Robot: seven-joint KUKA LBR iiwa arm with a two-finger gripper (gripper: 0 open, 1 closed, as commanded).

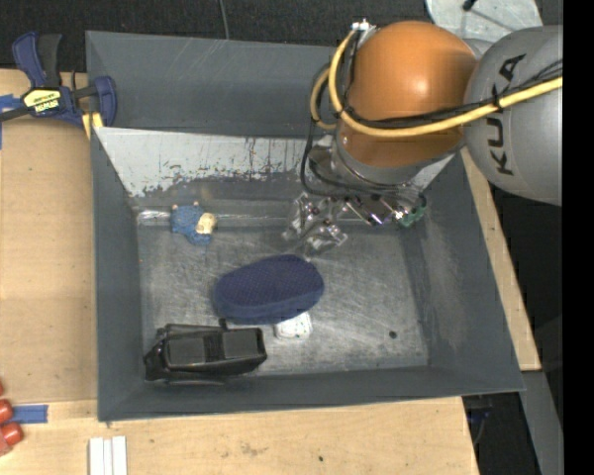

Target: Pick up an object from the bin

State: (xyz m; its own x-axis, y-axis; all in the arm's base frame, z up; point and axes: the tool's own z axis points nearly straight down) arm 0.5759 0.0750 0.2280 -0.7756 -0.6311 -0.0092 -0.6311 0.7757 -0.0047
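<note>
Bin (114, 265): dull dark grey metal, floor speckled with pale scuffs. Back wall (208, 156): lighter silver-grey, streaked with dark vertical scratches along lower edge.

Oval pad (269, 290), mid-floor: deep navy, fine woven-looking texture. Small lump (294, 329) at its front edge: white.

Boxy thing (206, 351), front left: glossy black all over.

Little scrap (191, 222), back left: mid blue with cream-yellow patch.

Gripper (315, 236): bare silvery metal.

Wrist cover (406, 67): shiny orange. Cable (445, 117) round it: yellow. Arm (520, 107): silver-grey, black lettering.
</note>
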